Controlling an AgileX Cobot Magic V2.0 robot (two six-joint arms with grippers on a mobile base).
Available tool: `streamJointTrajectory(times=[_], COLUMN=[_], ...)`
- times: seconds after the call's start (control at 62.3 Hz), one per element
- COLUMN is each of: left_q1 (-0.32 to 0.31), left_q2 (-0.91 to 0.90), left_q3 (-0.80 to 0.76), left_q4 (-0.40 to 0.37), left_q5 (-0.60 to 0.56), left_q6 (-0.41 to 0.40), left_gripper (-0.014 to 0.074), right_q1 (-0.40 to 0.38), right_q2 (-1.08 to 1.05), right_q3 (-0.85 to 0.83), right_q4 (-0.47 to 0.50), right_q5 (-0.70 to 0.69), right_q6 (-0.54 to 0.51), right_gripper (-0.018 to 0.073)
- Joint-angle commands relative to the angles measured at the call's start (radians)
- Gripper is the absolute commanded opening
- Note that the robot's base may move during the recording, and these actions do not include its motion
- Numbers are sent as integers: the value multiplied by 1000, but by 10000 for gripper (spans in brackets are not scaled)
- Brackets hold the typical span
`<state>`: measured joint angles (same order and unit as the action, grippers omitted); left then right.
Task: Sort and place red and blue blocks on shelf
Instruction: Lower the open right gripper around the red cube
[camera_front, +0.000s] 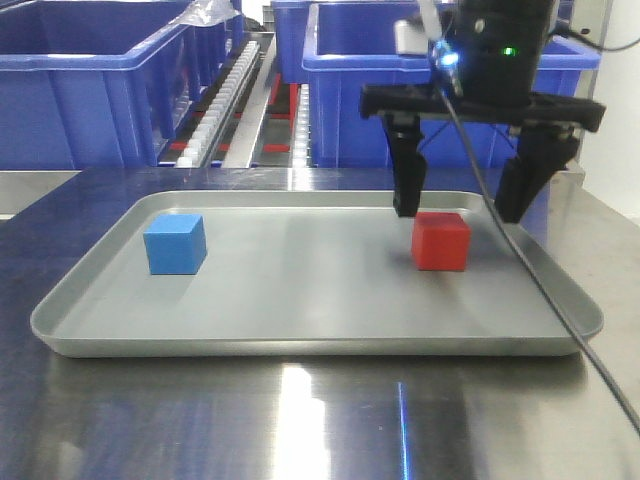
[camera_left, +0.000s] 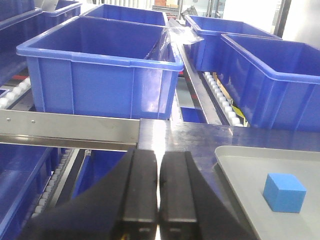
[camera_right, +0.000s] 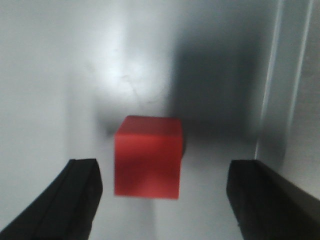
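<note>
I judge that I am at the pick-up of the red block (camera_front: 440, 241): it sits flat inside the grey tray (camera_front: 300, 345), in its right half and closer to the far rim. My right claw (camera_front: 458, 212) hangs over that same part of the tray, spread wide and gripping nothing, its fingers to either side of the block and clear of it. The next move, as I read it, is to sink until both fingers flank the block's flat sides, then squeeze squarely so it does not twist. The blue block (camera_front: 175, 244) rests in the tray's left half, untouched. My left claw (camera_left: 159, 200) waits off the tray's left edge, pressed closed with nothing between the fingers.

Both blocks are plain matte cubes with crisp edges, which should give good flat faces to pinch. The tray is smooth dull metal with a raised rolled rim and rounded corners; the counter (camera_front: 300, 420) under it is glossy steel. Beyond the tray's far rim stand big blue plastic bins (camera_front: 90, 90).
</note>
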<state>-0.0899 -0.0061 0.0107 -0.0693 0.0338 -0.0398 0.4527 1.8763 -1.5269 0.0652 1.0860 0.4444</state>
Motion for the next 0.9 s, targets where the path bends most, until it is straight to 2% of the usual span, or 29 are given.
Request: streamJointTrajectory(times=[0.0,0.883], left_q1=[-2,-2], left_q2=[-17,-17], left_q3=[24,24], left_q4=[-4,-4], left_q5=[-88,-88], left_q6=[-2,-2], left_gripper=[125,125], right_q1=[5,28], right_q2=[-43,-4], right_q3=[-32,-32], right_q4=[-20,-57], right_q5=[-25,-20], right_q6=[11,22], right_gripper=[626,624])
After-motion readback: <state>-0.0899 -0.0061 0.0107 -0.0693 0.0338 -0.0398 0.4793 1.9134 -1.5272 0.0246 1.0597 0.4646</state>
